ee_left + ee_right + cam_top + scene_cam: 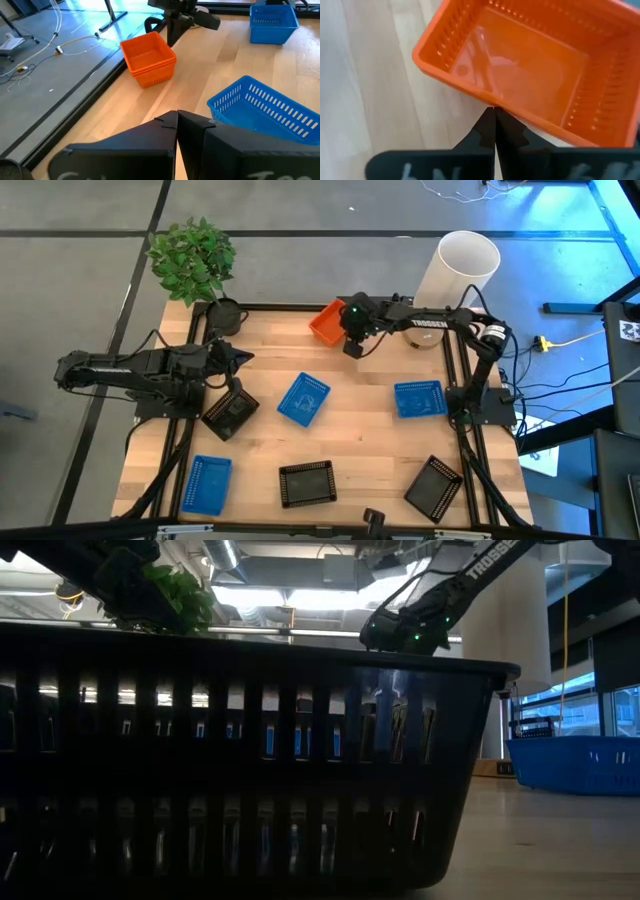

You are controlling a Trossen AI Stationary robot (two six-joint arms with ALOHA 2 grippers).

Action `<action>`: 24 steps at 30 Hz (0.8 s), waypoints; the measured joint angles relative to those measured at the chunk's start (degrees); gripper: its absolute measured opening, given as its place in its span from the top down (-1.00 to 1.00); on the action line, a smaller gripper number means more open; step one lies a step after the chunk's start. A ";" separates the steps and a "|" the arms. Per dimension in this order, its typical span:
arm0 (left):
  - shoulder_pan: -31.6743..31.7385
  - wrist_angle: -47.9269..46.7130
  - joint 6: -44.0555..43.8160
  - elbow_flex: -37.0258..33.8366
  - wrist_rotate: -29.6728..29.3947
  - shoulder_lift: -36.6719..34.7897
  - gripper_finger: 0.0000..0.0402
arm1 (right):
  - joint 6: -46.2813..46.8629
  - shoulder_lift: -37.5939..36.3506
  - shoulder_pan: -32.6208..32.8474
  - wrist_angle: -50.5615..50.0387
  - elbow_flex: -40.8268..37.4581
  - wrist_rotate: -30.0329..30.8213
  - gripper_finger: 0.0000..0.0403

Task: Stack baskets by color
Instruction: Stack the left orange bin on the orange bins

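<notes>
At least eight baskets lie loose or stacked on the pale wooden table point(350, 430), though the low view is nearly blocked by one black basket point(240, 760) close to that camera, cut off on its left side. Behind it a bright ceiling with ducts and a window wall show. Taking the orange stack point(327, 321) at the table's far edge as landmark: how many baskets nest in it is hard to tell; two rims show. The tall white cylinder point(457, 268) stands to its right, the potted plant point(192, 258) to its left, both on the table. The right gripper point(353, 343), fingers pressed together and empty, hangs just beside the stack's rim. The left gripper point(243, 358), also closed and empty, waits well to its left.
</notes>
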 joint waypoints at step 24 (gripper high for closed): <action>-0.02 -0.04 -0.92 0.00 -0.22 0.00 1.00 | 0.74 2.47 -5.17 5.13 0.02 1.18 1.00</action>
